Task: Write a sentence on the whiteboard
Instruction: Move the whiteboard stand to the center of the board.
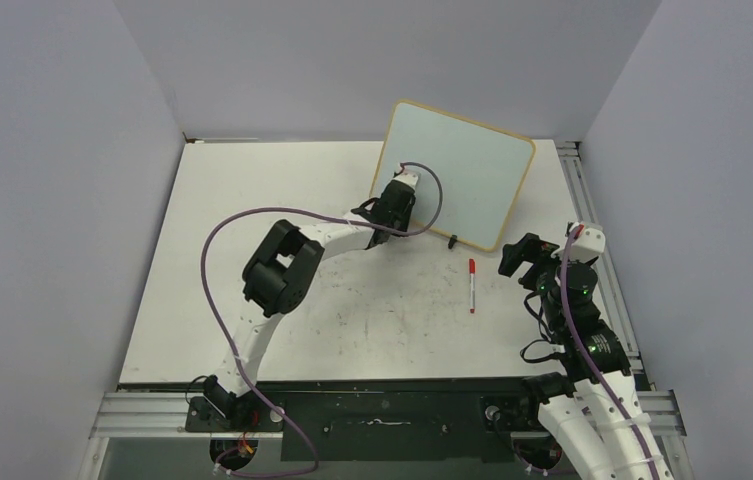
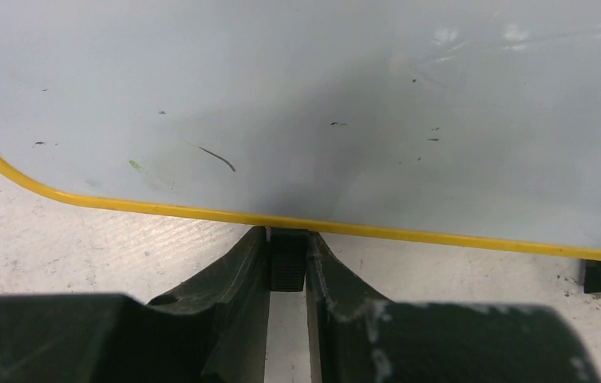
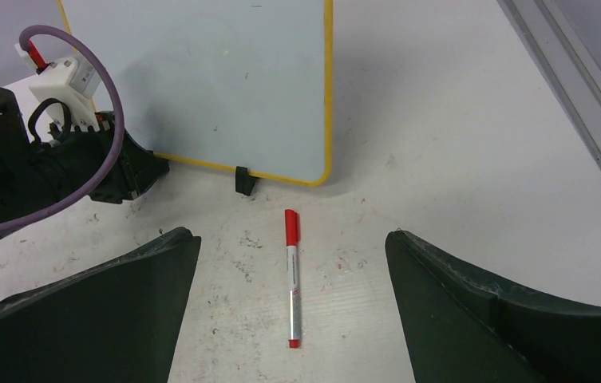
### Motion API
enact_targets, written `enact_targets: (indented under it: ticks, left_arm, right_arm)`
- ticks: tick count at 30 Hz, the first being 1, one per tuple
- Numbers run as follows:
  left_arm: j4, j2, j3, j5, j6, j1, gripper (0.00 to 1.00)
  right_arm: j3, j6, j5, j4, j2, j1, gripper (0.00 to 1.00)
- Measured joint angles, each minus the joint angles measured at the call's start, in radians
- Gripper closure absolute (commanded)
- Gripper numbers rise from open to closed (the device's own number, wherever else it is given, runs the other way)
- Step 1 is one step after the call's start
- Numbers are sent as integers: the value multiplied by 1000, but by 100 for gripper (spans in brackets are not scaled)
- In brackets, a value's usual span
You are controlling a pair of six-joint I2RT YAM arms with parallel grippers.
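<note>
Looking through the left wrist camera, I see the left gripper [image 2: 287, 243] with its fingers drawn in against a small black clip foot [image 2: 287, 267] under the whiteboard's [image 1: 462, 170] yellow-framed bottom edge. The pads seem to touch both sides of it, though shadow there keeps me from being sure the pinch is firm.

The board stands on the table [image 1: 352, 320] toward 1 o'clock from the middle, leaning back, with its glossy face bare of any red writing. I judge it light and stiff but easy to tip or skate on those two little feet, so bracing it low at a foot makes more sense than gripping the slick face or thin frame.

The right gripper [image 3: 290, 235] hangs with its jaws spread wide and nothing between them, directly over the red marker [image 3: 292, 279]. The marker lies flat just at 6 o'clock from the board's other foot, its capped end pointing to 12. It is slim, smooth and likely to roll, so I would take it across the mid-barrel. The cap looks on and will need dealing with first.
</note>
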State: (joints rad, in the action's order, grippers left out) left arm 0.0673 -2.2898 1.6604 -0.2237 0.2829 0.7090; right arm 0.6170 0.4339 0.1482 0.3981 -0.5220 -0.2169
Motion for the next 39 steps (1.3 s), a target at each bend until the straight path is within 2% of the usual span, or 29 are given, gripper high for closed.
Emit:
enact_targets:
  ticks: [8,26,39]
  left_arm:
    - [-91,29,-93,-110,21,32,100]
    - [-214,308,-554,-311,216,76,100]
    - [-177,468,-764,-446,400,157,100]
  right_arm:
    - [0,0,0,0,0,0,10]
    - [0,0,-7,0,0,0,10]
    - [0,2,-28,0,-1,0,10]
